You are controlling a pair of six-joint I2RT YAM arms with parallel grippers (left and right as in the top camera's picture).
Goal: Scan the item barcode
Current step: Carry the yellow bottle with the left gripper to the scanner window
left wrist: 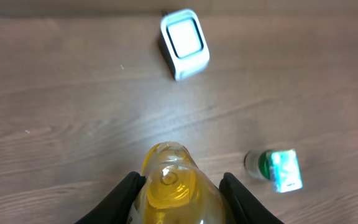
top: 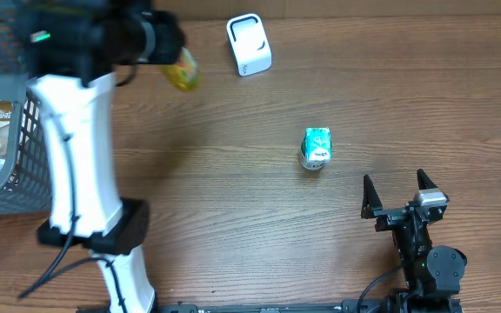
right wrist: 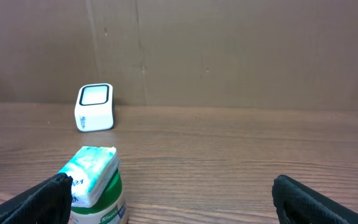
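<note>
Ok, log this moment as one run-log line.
left gripper: shut on yellow bottle | yellow bottle: short of white barcode scanner, apart | right gripper: open, empty | green-white container: on table, untouched

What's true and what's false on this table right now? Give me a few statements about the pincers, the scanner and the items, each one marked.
The left pincer grips a yellow bottle. True.
The right pincer holds the green container. False: it is open and empty; the container stands on the table, apart from it.
The white scanner lies in the basket. False: it sits on the table.
The basket holds packaged items. True.
</note>
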